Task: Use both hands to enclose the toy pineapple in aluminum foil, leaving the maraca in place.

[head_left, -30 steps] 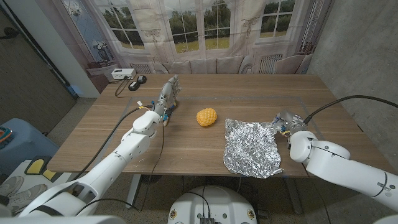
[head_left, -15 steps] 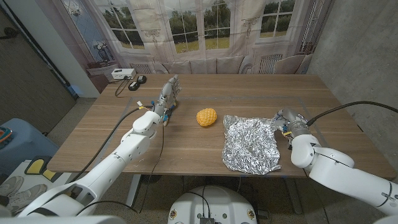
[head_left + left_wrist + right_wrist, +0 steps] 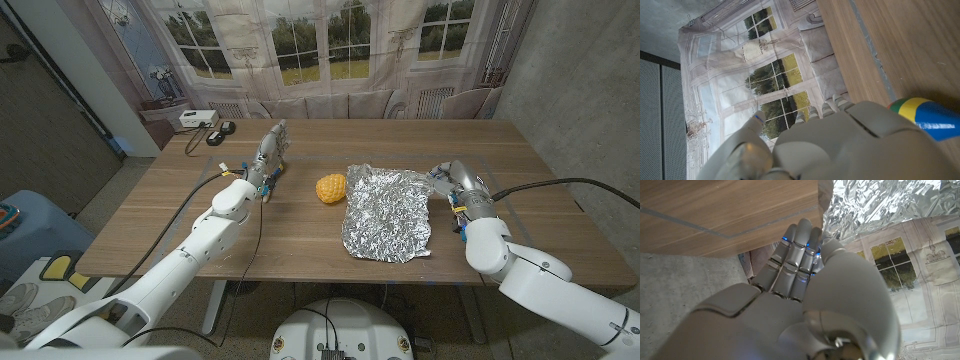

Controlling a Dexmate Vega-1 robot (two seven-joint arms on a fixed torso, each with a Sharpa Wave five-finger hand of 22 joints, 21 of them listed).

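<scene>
I see the toy pineapple (image 3: 332, 188) lying on the wooden bench (image 3: 150, 225), near its middle, uncovered. The crumpled sheet of aluminum foil (image 3: 387, 212) is just beside it on my right side, its near edge touching or almost touching the fruit; from the head view I cannot tell which. The foil is held up off the bench by my right hand, wrinkled all over.

My right hand (image 3: 452, 180) is at the foil's far right corner, and its fingers (image 3: 799, 245) lie together and reach to the foil's edge. In the right wrist view they meet the sheet at its raised edge, above the wood, and pinch it.

My left hand (image 3: 270, 152) stands out over the bench on the other side of the pineapple, well apart from it, its fingers straight and close together, holding nothing that I can see. The maraca (image 3: 926, 118) shows in the left wrist view as a blue body with yellow, green and red bands, lying on the wood just beside that hand.

At the bench's far left corner sit a white box (image 3: 198, 118) and some dark small things (image 3: 220, 131). Behind the bench hangs a printed backdrop of windows (image 3: 330, 45).
</scene>
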